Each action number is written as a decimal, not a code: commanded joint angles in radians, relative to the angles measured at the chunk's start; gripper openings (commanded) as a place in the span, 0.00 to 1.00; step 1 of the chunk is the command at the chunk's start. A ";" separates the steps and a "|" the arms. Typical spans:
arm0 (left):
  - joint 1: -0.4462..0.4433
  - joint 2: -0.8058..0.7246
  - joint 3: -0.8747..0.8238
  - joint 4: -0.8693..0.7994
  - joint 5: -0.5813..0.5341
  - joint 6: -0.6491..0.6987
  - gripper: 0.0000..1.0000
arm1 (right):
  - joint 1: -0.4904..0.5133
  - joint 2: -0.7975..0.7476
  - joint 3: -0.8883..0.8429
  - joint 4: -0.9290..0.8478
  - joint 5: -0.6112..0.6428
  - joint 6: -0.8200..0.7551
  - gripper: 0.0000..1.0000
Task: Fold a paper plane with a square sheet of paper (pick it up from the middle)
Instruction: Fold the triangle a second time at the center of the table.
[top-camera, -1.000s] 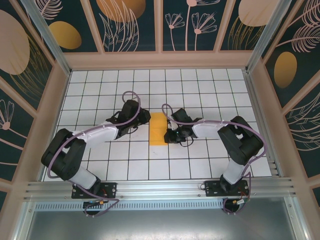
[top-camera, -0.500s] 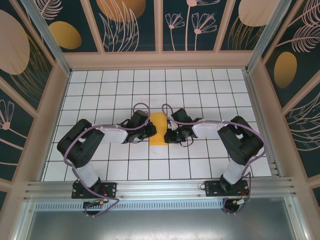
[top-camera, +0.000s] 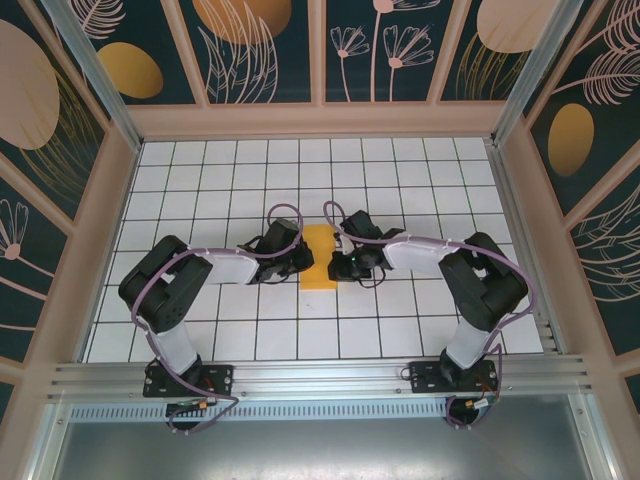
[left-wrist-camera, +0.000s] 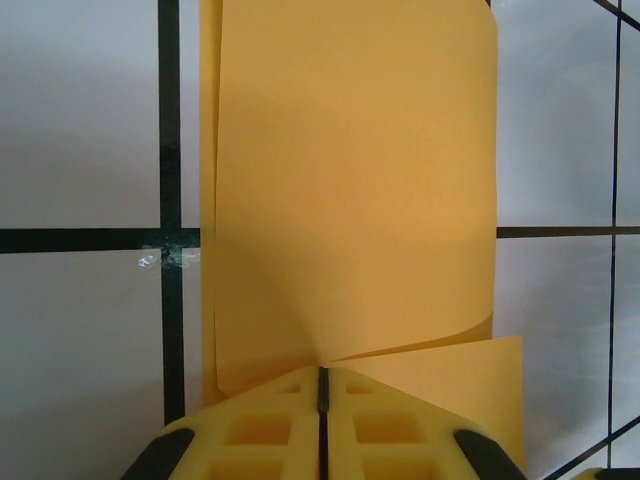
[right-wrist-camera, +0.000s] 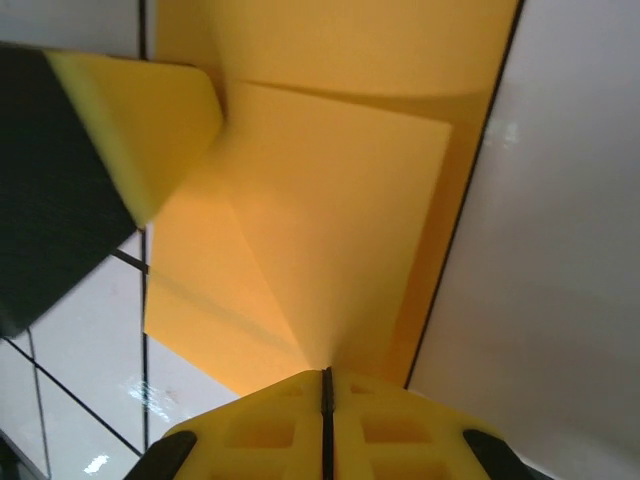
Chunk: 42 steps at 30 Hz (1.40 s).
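Dark teal wall panels (top-camera: 260, 60) with pale plant drawings and orange ovals (top-camera: 130, 70) close in the cell on three sides. Below lies the white-tiled desk (top-camera: 200, 180), ruled by black lines. Both arms are bolted at its 6 o'clock edge; the left arm (top-camera: 225, 268) reaches toward 3 o'clock, the right arm (top-camera: 420, 255) toward 9 o'clock, meeting at the desk's middle. Between them is the square sheet of paper (top-camera: 320, 258), orange-yellow, doubled into a strip running from 12 to 6 o'clock and partly covered at its waist by the grippers. The left end effector (left-wrist-camera: 322, 375) sits at the strip's 9 o'clock side, its yellow fingers (left-wrist-camera: 260, 430) pressed together with the upper layer drawn into their seam, pinching the paper; a lower layer lies flat on the tiles. The right end effector (right-wrist-camera: 326, 375), at the 3 o'clock side, is likewise closed on a raised, creased fold of the sheet. From the right wrist, a yellow finger pad (right-wrist-camera: 140, 130) of the left end effector shows at 10 o'clock, touching the paper.
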 joint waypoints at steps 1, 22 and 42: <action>0.003 0.021 -0.002 -0.035 -0.025 -0.002 0.10 | 0.011 -0.031 0.032 0.000 0.004 0.045 0.12; 0.004 0.013 -0.026 -0.008 -0.017 -0.043 0.10 | 0.035 0.121 0.103 0.076 -0.027 0.076 0.11; 0.003 0.027 -0.050 0.016 -0.024 -0.074 0.09 | 0.035 0.178 0.100 0.084 -0.023 0.068 0.11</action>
